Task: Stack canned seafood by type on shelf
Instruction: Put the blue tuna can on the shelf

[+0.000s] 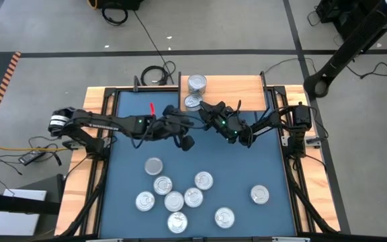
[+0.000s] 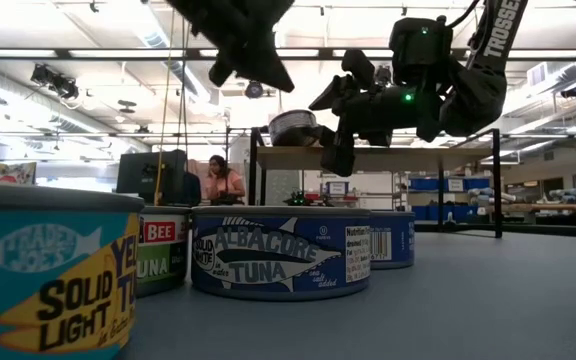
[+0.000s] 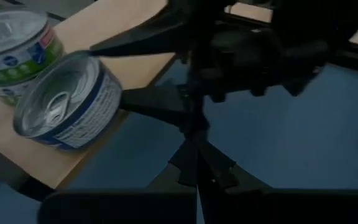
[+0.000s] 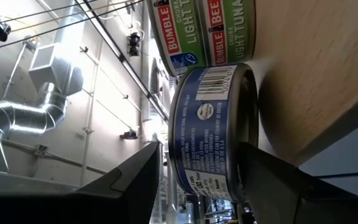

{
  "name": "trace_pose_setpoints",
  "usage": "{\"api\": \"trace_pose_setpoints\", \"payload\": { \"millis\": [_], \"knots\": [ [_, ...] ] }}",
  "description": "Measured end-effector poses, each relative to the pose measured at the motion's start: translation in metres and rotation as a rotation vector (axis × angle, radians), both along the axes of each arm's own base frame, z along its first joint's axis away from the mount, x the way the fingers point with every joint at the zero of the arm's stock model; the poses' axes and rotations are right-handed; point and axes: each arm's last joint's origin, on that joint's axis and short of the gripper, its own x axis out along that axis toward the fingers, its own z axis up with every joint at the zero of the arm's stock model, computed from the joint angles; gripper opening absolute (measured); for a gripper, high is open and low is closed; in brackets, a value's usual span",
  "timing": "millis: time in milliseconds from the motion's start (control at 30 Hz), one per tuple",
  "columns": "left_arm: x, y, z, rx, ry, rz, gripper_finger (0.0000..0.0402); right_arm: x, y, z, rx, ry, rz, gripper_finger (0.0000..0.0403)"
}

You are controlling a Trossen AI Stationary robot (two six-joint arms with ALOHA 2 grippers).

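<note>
So the wooden shelf (image 1: pixel 244 91) sits at the 12 o'clock edge of the blue table (image 1: pixel 261 161), and it already has a short stack of green-label Bumble Bee tins (image 1: pixel 197 83) on it. Right at the shelf's front edge, just at 6 o'clock of that stack, there's a blue-label tin (image 1: pixel 193 102) tilted with one edge off the wood and its pull-tab lid up.

The right gripper (image 1: pixel 205 109) is at that blue-label tin, coming in from the 3 o'clock side. From its wrist camera you can see the tin (image 4: pixel 213 134) sitting between the two fingers (image 4: pixel 132 180). Its jaws are only part open, closed on the top and bottom of the can, so it's holding it.

The left gripper (image 1: pixel 185 142) hangs over the middle of the table, at about 7 o'clock from the shelf tins and clear of them, fingers pressed together with nothing in them.

The rest of the cans (image 1: pixel 174 200) are bunched at the 6 o'clock end of the table, most of them touching or nearly so, with one loner (image 1: pixel 260 195) off at 4 o'clock. From table level you can read albacore tuna (image 2: pixel 280 253) on the closest blue one and solid light on a teal one (image 2: pixel 53 270).

There's a person (image 2: pixel 224 183) sitting way back in the room.
</note>
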Motion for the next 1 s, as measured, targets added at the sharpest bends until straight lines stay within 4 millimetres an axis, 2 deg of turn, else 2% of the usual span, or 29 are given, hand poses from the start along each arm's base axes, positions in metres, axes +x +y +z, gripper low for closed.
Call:
{"api": "trace_pose_setpoints", "payload": {
  "millis": [267,500,767,1000],
  "knots": [
    [-0.005,0.009,-0.030,-0.043,-0.064,-0.035,0.0001,0.000,0.000,0.000,0.000,0.002,0.000,0.0220],
    [-0.003,0.014,-0.026,-0.005,-0.119,-0.054,0.0001,0.000,0.000,-0.001,0.001,0.010,0.001,0.0220],
    [-0.007,0.047,-0.031,-0.065,-0.186,-0.011,0.0001,0.000,0.000,-0.001,0.001,0.017,0.001,0.0220],
    [-0.008,0.051,-0.033,-0.097,-0.195,-0.029,0.0000,0.000,0.000,-0.001,0.001,0.018,0.002,0.0220]
  ]
}}
